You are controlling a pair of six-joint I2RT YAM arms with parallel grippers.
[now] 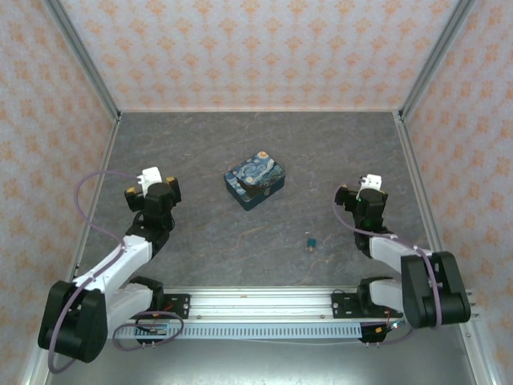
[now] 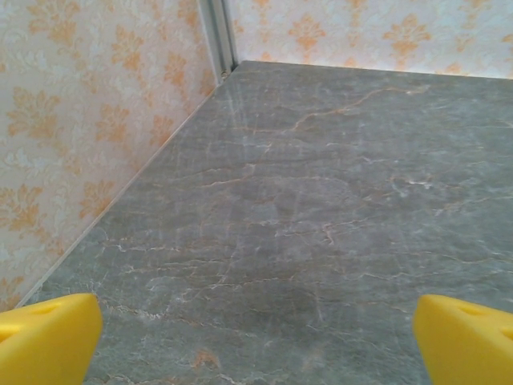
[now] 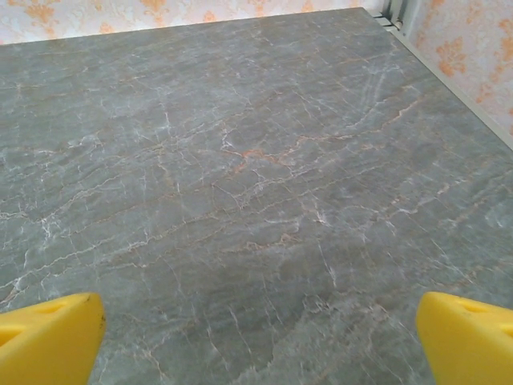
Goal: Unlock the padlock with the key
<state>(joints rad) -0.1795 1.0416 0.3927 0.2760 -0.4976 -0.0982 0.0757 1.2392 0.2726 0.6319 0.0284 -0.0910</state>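
The padlock (image 1: pixel 308 240) lies on the counter (image 1: pixel 208 249) right of centre, near of the tin (image 1: pixel 255 180) and well apart from it. A pale speck at its near end looks like the key (image 1: pixel 310 248); whether they touch is too small to tell. Together they run roughly near-to-far. The pair lies left of and nearer than the right tool (image 3: pixel 256 341), and well to the right of the left tool (image 2: pixel 256 345), so I judge the right arm closer. Both tools are spread wide, hold nothing and face the far wall, so either must turn back to reach.
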